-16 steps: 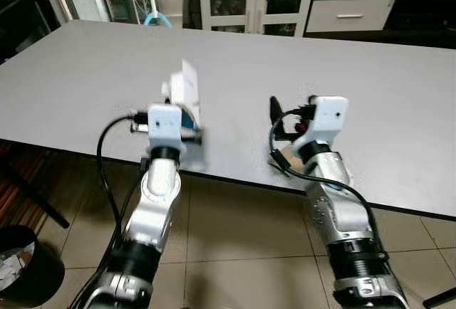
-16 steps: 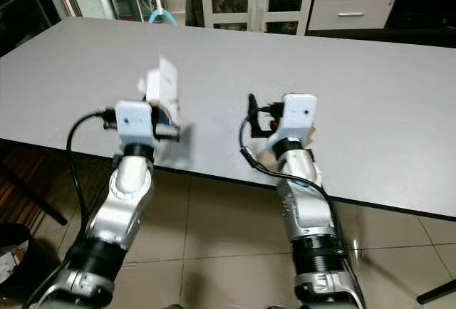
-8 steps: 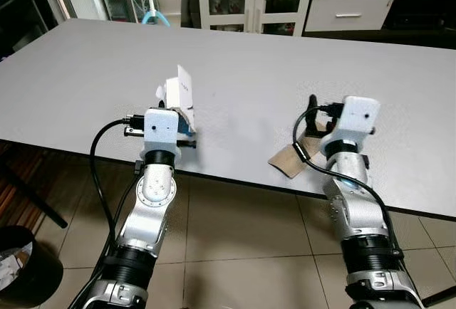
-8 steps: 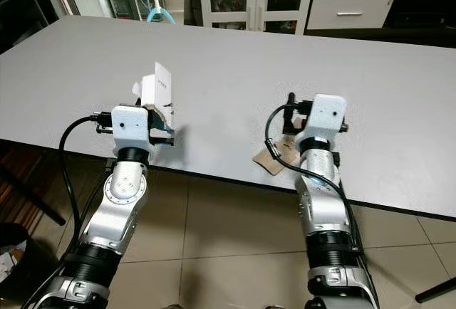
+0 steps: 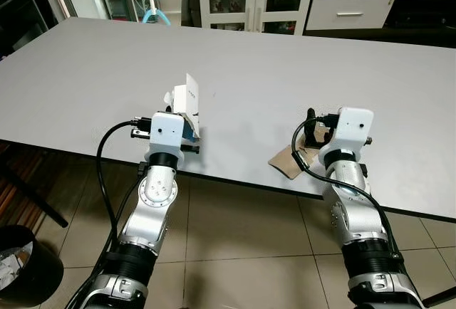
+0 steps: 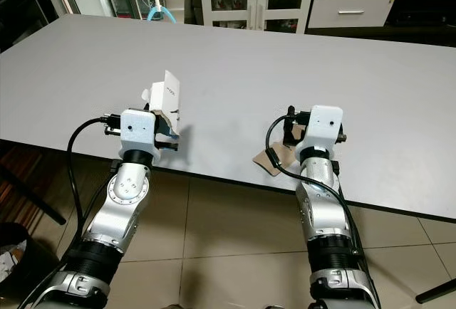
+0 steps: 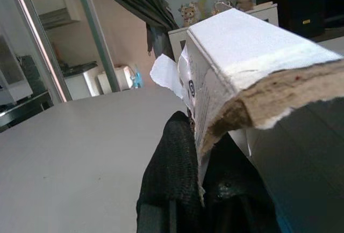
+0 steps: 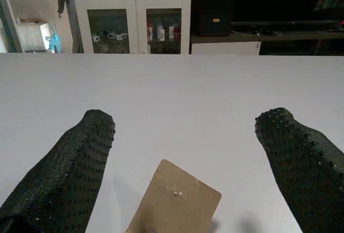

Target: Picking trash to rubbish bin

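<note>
Torn white cardboard box sits clamped in my left gripper; my right gripper hangs spread wide over flat brown card on the grey table

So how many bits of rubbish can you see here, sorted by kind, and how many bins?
White box, held in the left pincer: 1
Brown card, lying at the table edge under the open right pincer: 1
Black bin on the floor: 1
Total: 3
</note>
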`<state>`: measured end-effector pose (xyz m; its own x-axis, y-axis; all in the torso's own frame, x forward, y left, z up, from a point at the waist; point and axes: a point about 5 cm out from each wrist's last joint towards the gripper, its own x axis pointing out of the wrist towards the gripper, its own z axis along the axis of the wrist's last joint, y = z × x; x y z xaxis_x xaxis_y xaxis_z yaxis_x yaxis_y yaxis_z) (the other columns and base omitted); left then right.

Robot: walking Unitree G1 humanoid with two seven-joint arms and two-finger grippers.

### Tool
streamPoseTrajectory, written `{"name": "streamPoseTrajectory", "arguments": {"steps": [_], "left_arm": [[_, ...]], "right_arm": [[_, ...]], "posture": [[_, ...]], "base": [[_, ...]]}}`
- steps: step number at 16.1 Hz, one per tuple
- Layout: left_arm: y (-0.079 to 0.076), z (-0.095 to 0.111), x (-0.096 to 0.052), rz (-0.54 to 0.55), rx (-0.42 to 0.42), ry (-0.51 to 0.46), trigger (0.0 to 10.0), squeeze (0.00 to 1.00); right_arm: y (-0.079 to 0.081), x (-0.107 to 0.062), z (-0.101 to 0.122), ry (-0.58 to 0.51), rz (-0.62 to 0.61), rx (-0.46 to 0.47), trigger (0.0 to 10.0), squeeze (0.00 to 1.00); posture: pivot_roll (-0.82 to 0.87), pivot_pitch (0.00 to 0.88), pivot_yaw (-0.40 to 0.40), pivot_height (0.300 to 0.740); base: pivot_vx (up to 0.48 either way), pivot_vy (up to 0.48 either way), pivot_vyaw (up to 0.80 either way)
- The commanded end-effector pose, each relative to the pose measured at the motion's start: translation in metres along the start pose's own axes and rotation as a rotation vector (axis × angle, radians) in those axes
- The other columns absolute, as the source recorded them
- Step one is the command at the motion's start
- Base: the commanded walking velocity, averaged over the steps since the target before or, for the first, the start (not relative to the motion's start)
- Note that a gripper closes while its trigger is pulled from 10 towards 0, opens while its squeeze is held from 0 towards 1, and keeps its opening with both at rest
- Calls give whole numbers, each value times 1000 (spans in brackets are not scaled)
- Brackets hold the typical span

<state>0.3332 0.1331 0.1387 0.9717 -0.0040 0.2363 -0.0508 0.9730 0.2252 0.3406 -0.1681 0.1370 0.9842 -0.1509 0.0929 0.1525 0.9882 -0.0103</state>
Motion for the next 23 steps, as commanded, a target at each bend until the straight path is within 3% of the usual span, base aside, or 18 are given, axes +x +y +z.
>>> {"name": "streamPoseTrajectory", "arguments": {"steps": [1,5,23], "left_arm": [[2,-2,2,-11,12,4,10000,0],[4,-2,5,-7,13,3,10000,0],[0,-1,4,-14,18,-16,10000,0]], "right_arm": [[-3,0,1,-11,-7,-9,10000,0],[-3,3,3,-21,-1,-11,10000,0],[6,0,-1,-11,53,-19,10000,0]], "posture": [[-64,33,46,740],[-61,29,42,740],[-68,12,46,740]], "base": [[0,0,0],[0,0,0],[0,0,800]]}}
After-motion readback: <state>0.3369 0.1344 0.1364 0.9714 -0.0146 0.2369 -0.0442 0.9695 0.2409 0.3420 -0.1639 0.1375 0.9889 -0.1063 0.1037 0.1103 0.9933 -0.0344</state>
